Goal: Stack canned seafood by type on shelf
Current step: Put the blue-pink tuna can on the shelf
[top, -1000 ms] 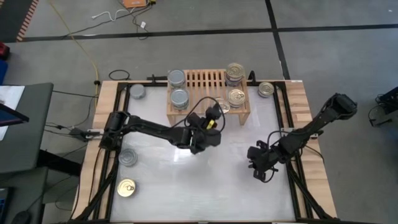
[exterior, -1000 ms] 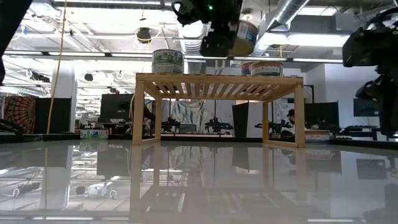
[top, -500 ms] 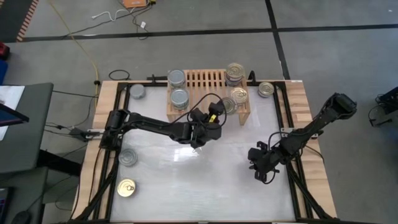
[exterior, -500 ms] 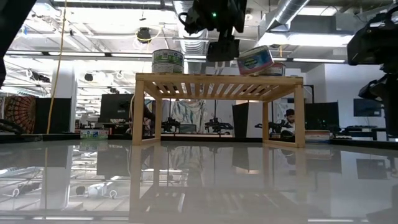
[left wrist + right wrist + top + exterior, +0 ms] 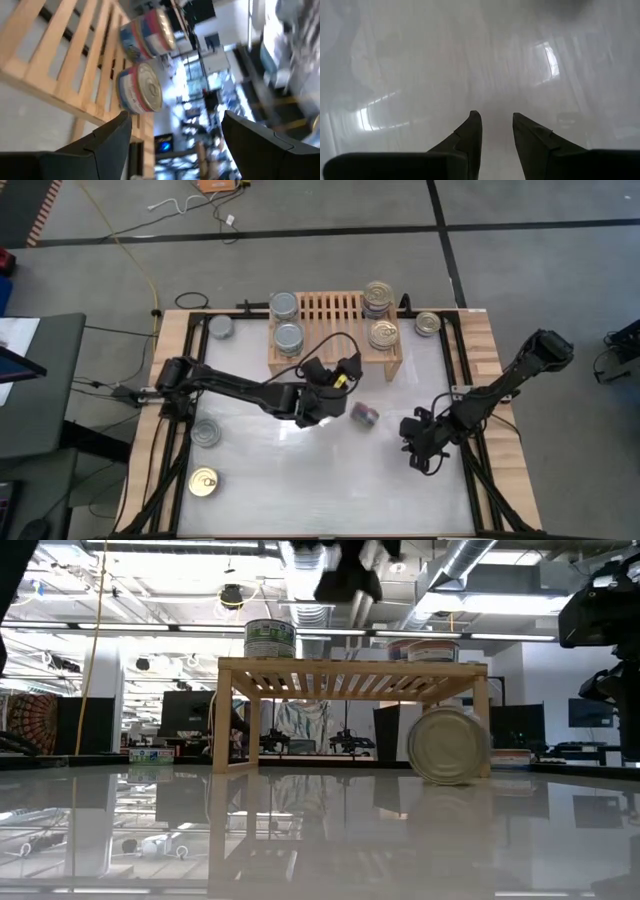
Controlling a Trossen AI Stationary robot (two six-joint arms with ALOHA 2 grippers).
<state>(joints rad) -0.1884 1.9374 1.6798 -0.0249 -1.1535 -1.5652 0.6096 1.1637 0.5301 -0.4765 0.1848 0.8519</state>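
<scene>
a round flat metal tin [image 5: 364, 414] stands on edge on the white counter [image 5: 300, 480], off the low light-wood slatted shelf [image 5: 330, 308], so unplaced. the left gripper [image 5: 345, 370] hovers empty, fingers [image 5: 112, 137] apart; the right gripper [image 5: 496, 131] waits low, fingers slightly parted.

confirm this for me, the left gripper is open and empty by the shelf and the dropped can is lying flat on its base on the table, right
Not quite. The dropped can is not flat on its base: the low view shows it standing on its edge on the table, round face toward the camera, in front of the shelf. The rest holds: the left gripper is open and empty by the shelf.
</scene>
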